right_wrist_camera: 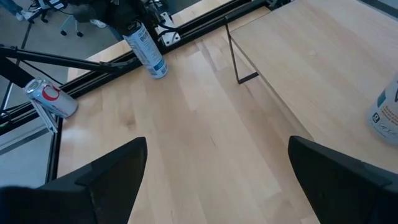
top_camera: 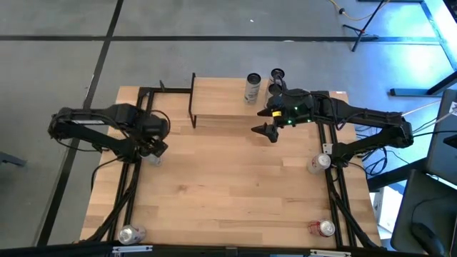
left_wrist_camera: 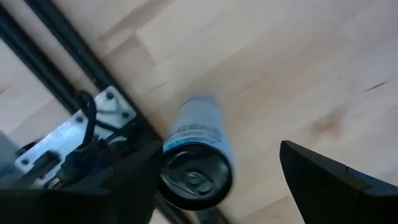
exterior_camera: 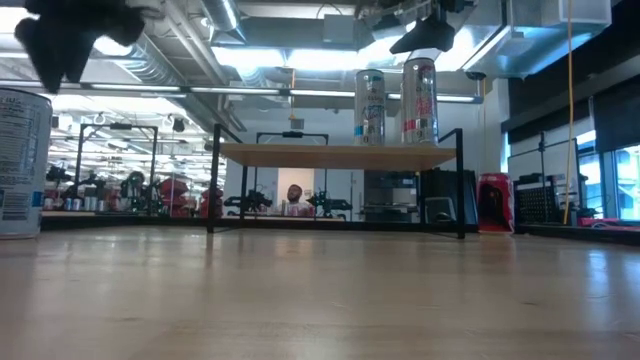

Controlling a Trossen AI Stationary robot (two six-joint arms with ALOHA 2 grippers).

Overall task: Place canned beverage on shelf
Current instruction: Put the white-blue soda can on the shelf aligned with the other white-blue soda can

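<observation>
Three cans [top_camera: 252, 88] stood on the shelf [top_camera: 228, 96]. We saw the L gripper [top_camera: 152, 148] part open, empty, straight above an upright can [left_wrist_camera: 196, 158] at the table's 9 o'clock edge; axis vertical. R gripper [top_camera: 268, 130] hung open, holding nothing, by the shelf at 1 o'clock. Frame rail crowded the can; open tabletop lay shelfward.

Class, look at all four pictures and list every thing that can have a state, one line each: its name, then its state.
Left claw: open, above a can.
Blue-labelled can: upright on the table by the left edge, not gripped.
Right claw: open, empty, over the shelf.
Shelf: holds three cans.
Three shelf cans: upright, side by side.
Red can: standing upright.
</observation>
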